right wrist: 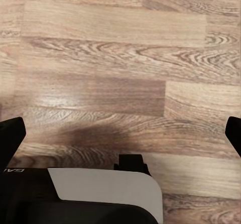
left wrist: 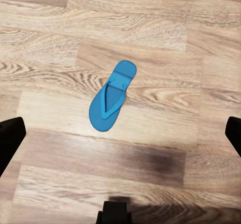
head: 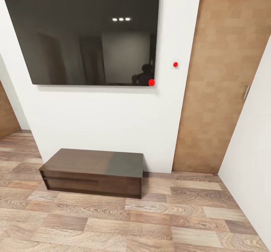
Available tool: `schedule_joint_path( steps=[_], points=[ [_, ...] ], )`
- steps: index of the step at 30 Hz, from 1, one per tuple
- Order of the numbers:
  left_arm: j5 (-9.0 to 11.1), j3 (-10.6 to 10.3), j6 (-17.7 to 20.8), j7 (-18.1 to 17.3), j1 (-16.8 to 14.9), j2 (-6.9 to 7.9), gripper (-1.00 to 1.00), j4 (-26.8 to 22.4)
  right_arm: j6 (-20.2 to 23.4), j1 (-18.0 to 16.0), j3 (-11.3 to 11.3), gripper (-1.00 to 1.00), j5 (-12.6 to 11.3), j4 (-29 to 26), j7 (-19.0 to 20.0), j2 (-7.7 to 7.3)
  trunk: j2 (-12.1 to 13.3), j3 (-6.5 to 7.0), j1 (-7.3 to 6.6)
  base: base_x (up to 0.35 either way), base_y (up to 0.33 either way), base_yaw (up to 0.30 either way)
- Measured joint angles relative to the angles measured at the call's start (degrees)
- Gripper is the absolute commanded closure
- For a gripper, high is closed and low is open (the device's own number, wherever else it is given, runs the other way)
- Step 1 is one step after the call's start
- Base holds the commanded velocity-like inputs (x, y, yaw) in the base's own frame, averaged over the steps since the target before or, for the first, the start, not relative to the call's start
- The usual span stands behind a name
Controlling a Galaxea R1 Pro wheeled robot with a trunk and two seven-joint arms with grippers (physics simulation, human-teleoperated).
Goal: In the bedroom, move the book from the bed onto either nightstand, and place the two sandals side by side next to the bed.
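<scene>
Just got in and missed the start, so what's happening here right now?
Nothing is being held. The robot faces a wall-mounted black TV above a long dark TV bench. Its left gripper hangs open above a blue sandal lying flat on the wood floor. The right gripper is also open, with bare planks below it.
</scene>
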Motion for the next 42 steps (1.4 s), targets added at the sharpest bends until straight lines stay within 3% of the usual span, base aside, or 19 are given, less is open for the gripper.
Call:
schedule_joint_path(
  steps=[19, 25, 35, 42],
  points=[
    [0.2, 0.03, 0.09, 0.09, 0.0, -0.29, -1.0, -0.07, 0.0, 0.0, 0.08, -1.0, -0.02, 0.0, 0.02, 0.0, 0.0, 0.0, 0.0, -0.002, 0.0, 0.0],
    [0.26, 0.58, 0.09, 0.08, 0.0, -0.29, -1.0, -0.07, 0.0, -0.03, 0.08, -1.0, -0.02, 0.0, 0.01, 0.07, -2.39, -1.07, 1.31, 0.0, 0.0, 0.0],
    [0.21, 3.79, 0.09, 0.08, 0.0, -0.35, -1.0, -0.09, 0.0, 0.0, 0.08, -1.0, -0.02, 0.0, 0.02, 0.06, -6.41, -2.87, 3.51, 0.0, 0.0, 0.0],
    [0.2, 4.41, 0.09, 0.08, 0.0, -0.35, -1.0, -0.09, 0.0, -0.01, 0.08, -1.0, -0.02, 0.0, 0.03, 0.01, -9.21, -4.13, 5.04, 0.0, 0.0, 0.0]
  ],
)
